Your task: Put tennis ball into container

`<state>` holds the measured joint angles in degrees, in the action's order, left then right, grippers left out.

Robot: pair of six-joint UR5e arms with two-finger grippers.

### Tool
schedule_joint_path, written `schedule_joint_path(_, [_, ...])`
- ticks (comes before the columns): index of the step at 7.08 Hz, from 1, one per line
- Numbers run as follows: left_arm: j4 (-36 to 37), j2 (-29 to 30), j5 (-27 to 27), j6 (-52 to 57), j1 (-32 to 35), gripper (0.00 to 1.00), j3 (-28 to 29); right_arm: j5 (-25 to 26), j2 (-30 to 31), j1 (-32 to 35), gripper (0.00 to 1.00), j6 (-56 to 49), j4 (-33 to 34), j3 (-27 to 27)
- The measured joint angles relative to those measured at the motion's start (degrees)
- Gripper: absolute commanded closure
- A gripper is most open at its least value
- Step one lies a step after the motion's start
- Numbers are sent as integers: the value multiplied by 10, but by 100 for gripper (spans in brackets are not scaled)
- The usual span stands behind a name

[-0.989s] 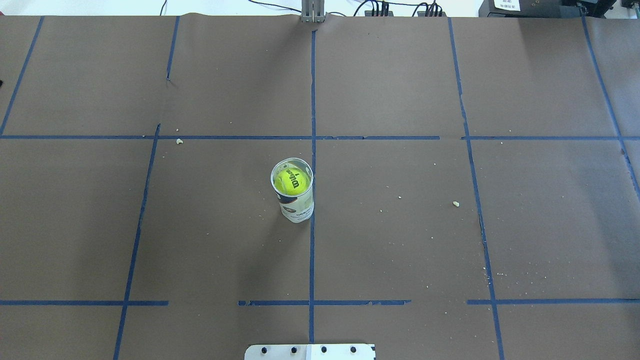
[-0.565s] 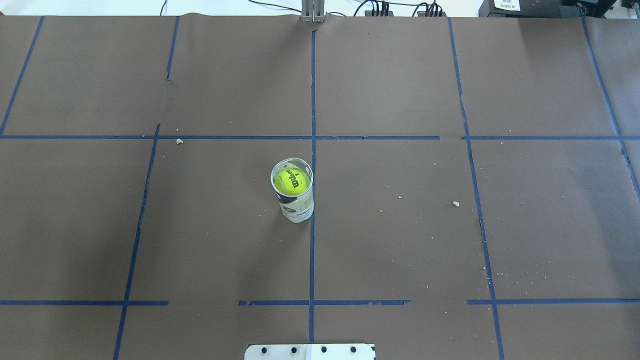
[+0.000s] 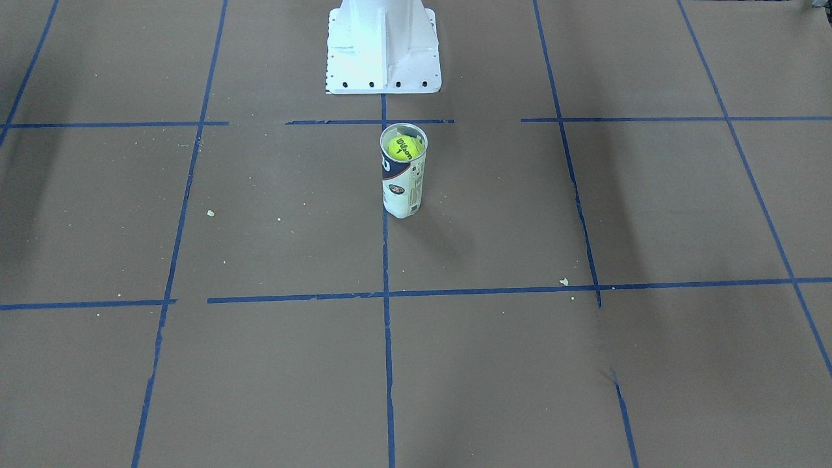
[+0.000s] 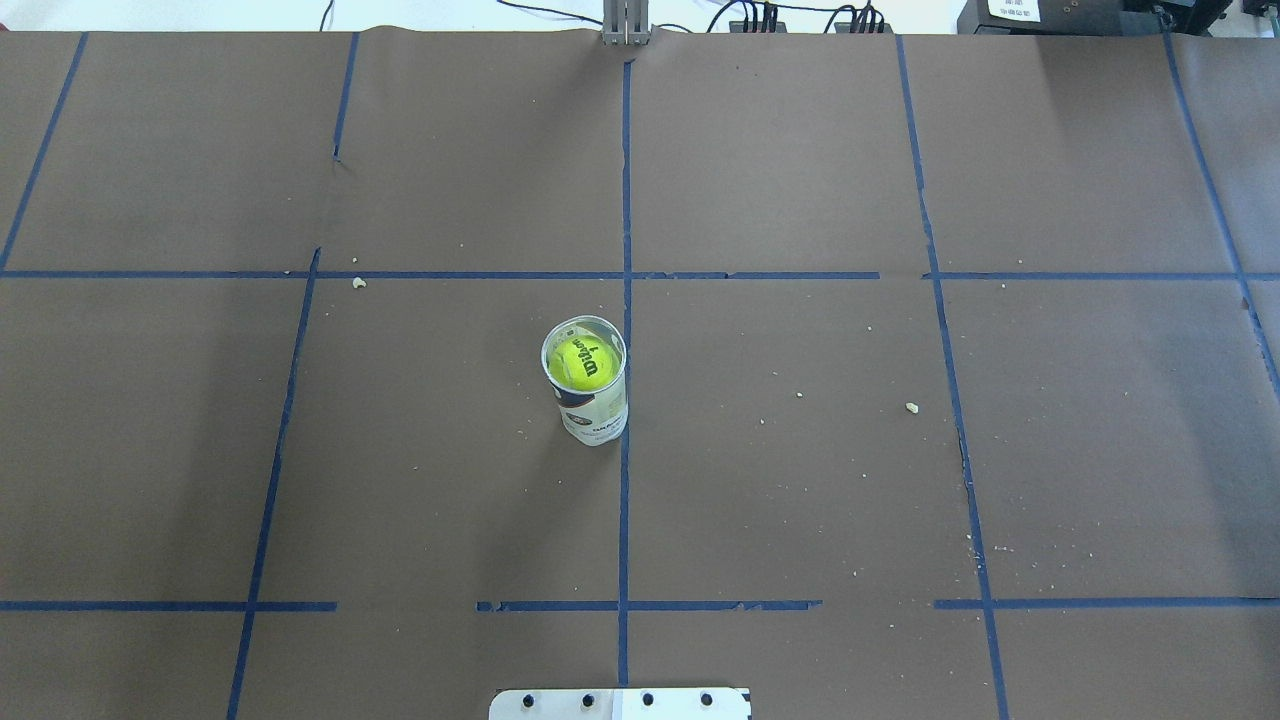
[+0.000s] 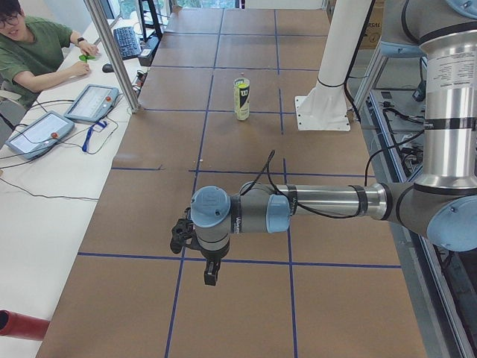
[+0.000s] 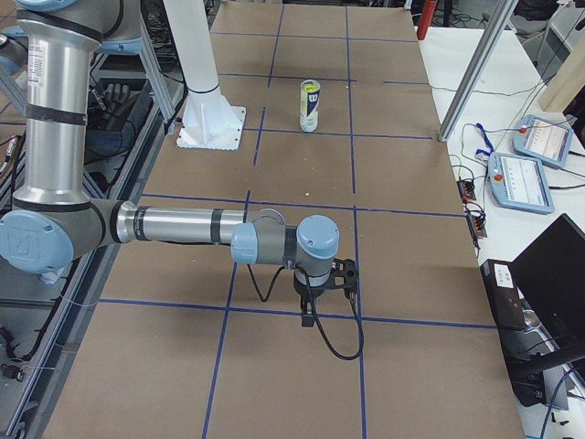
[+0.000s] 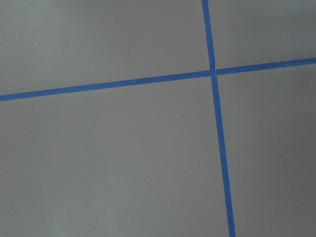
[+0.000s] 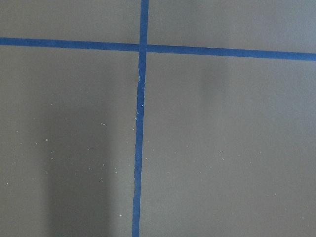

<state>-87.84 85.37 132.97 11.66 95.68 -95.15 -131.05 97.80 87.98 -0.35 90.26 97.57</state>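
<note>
The tennis ball [image 4: 583, 362], yellow-green with black Wilson lettering, sits inside the container [image 4: 597, 415], near its silver rim. The container is a clear tube with a white and navy label, upright near the table's middle, and also shows in the front view [image 3: 403, 188] with the ball [image 3: 404, 147] at its top. Both arms are far from it. My left gripper [image 5: 179, 235] shows only in the left side view and my right gripper [image 6: 345, 274] only in the right side view. I cannot tell whether either is open or shut. Both wrist views show only brown paper and blue tape.
The white post stands behind the tube. Small crumbs [image 4: 911, 407] dot the brown paper. An operator [image 5: 30, 45] sits by tablets [image 5: 89, 103] beyond the table's far side, next to a metal post [image 5: 112, 52].
</note>
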Motion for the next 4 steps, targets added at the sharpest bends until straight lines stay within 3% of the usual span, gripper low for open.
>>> schedule_joint_path(4, [0, 0, -5, 1, 0, 0, -20, 0, 0, 0, 0, 0, 0, 0])
